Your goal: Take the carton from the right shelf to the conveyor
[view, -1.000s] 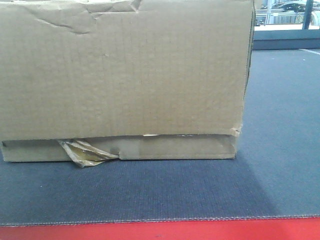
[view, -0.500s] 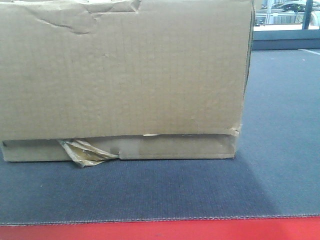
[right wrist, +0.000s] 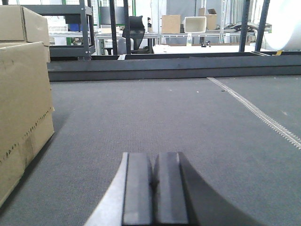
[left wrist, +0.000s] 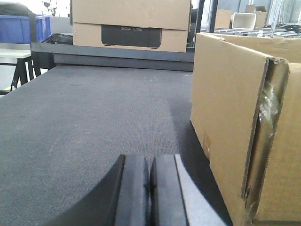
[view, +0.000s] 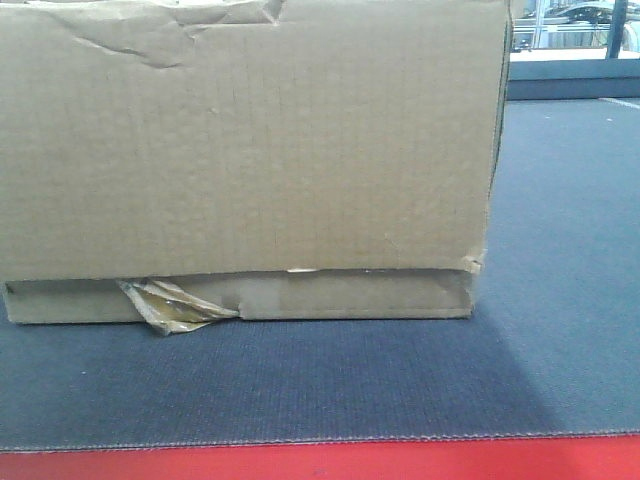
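A brown cardboard carton (view: 250, 150) rests on the dark grey conveyor belt (view: 560, 250) and fills most of the front view; its lower flap is torn with loose tape at the bottom left. It also shows at the right of the left wrist view (left wrist: 244, 117) and at the left of the right wrist view (right wrist: 21, 108). My left gripper (left wrist: 149, 162) is shut and empty, low over the belt just left of the carton. My right gripper (right wrist: 154, 162) is shut and empty, low over the belt to the right of the carton.
A red edge (view: 320, 462) borders the belt nearest the front camera. A dark rail (right wrist: 169, 68) closes the belt's far side. Another carton with a black device (left wrist: 131, 26) stands beyond the belt. Shelving and boxes (right wrist: 183, 23) fill the background.
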### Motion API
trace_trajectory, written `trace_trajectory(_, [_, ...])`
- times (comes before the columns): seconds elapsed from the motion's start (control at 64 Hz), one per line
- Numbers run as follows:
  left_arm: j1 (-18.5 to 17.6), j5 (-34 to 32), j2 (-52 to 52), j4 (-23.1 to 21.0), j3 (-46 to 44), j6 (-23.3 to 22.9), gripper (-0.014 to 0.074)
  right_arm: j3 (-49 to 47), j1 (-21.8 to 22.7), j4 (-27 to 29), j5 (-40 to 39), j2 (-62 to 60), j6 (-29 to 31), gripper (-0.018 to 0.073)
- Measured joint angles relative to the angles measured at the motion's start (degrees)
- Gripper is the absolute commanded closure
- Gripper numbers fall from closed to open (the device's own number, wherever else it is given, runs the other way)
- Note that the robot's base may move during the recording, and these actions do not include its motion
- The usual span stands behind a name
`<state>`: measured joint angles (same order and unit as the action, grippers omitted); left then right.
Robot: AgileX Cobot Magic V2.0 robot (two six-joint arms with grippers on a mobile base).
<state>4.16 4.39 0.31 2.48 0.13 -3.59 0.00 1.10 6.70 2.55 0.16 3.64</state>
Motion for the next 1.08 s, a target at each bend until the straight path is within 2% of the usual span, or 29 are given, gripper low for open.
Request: trace_trajectory(1.078, [0.00,0.00,0.00,0.00,0.00,0.00,0.0582,0.02,0.00,0.00,0.00,0.00,0.00,0.0624])
